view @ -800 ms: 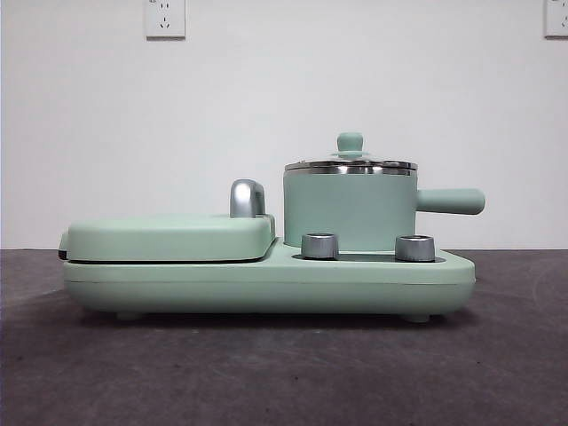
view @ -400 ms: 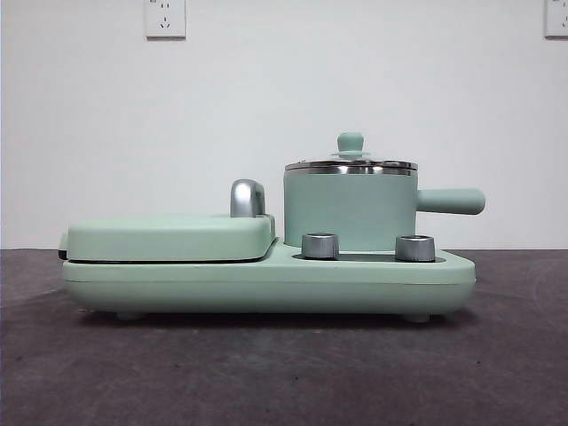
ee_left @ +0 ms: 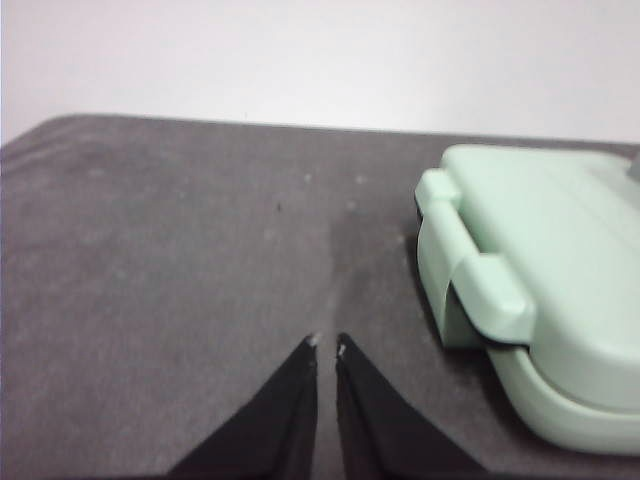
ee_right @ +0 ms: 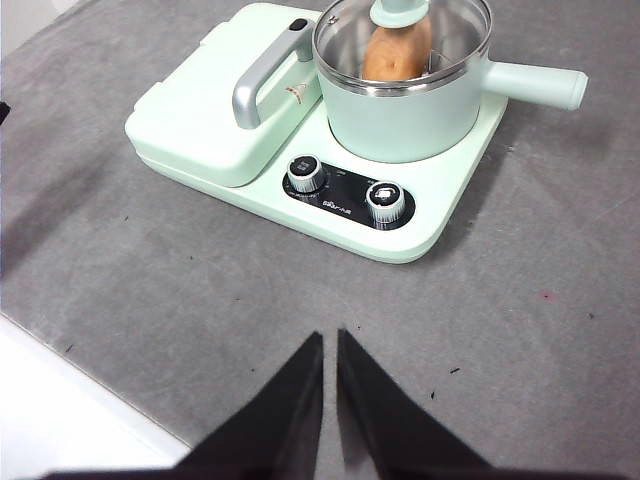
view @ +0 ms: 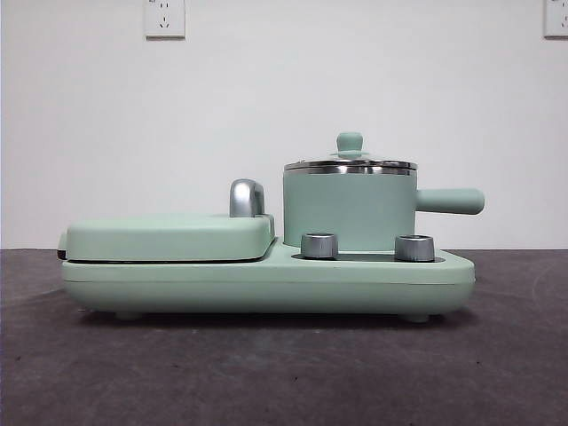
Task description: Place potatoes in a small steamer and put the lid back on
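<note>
The potato (ee_right: 396,55) lay inside the small steamer (view: 350,210), seen through the glass lid (ee_right: 402,40), which sat flat on the steel rim with its mint-green knob (view: 350,143) upright. The steamer stood on the mint-green cooker base (view: 266,284), behind two metal dials (view: 320,246), its stubby handle (view: 451,201) pointing away from the closed griddle cover (view: 169,238) and its chrome handle (view: 248,198).

Judged from this layout, the task looked complete. The right gripper (ee_right: 330,340) hung well back from the cooker over the dark table (ee_right: 300,290), its jaws pressed nearly together and holding nothing. The left gripper (ee_left: 327,345) hovered over bare table just beside the griddle end of the cooker, jaws likewise almost closed and empty.

Little seemed at risk. The likeliest trouble would have been the left arm swinging sideways into the griddle's corner, which was near its fingertips, and nudging the whole cooker so that the lid shifted on the rim. Whether the lid was seated all the way round could not be confirmed.

Only the right wrist view showed the potato, looking down through the glass; the level front view hid the pot's contents but showed the lid lying flat. Neither arm appeared in the front view. The left wrist view showed the griddle's hinged end.
</note>
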Controlling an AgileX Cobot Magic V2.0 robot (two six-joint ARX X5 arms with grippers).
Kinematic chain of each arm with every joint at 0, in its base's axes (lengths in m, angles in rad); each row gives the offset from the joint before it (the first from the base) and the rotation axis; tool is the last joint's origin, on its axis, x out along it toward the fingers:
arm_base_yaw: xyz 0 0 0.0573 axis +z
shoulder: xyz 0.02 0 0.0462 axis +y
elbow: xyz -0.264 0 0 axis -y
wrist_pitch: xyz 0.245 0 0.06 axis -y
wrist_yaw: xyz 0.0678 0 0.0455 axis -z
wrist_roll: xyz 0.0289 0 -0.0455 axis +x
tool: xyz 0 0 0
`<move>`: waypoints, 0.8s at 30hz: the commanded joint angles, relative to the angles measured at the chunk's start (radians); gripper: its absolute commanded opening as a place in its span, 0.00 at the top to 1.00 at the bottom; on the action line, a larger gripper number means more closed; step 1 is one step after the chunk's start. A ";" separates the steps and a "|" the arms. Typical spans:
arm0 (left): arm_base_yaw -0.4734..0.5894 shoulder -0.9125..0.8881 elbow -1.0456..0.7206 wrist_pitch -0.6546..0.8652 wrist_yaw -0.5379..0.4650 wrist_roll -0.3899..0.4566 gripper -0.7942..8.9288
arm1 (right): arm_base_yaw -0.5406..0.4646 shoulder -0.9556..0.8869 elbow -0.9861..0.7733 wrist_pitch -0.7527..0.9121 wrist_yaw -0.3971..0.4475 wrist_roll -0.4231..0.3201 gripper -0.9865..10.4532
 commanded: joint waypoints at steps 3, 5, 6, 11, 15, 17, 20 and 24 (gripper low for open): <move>0.001 -0.003 -0.020 0.016 0.002 0.017 0.89 | 0.005 0.003 0.012 0.007 0.000 -0.005 0.90; 0.001 -0.002 -0.020 0.016 0.002 0.017 0.89 | 0.005 0.003 0.012 0.007 0.000 -0.005 0.90; 0.001 -0.002 -0.020 0.016 0.002 0.017 0.89 | 0.005 0.003 0.012 0.007 0.000 -0.005 0.90; 0.001 -0.002 -0.020 0.016 0.002 0.017 0.89 | 0.005 0.003 0.012 0.007 0.000 -0.005 0.90; 0.001 -0.002 -0.020 0.016 0.002 0.017 0.89 | 0.005 0.003 0.012 0.007 0.000 -0.005 0.90; 0.001 -0.002 -0.020 0.016 0.002 0.017 0.89 | 0.005 0.000 0.006 0.019 0.000 -0.005 0.90; 0.001 -0.002 -0.020 0.016 0.002 0.017 0.89 | -0.048 -0.035 -0.050 0.099 -0.009 -0.005 0.90; 0.001 -0.002 -0.020 0.016 0.002 0.017 0.89 | -0.203 -0.136 -0.275 0.453 -0.052 -0.028 0.90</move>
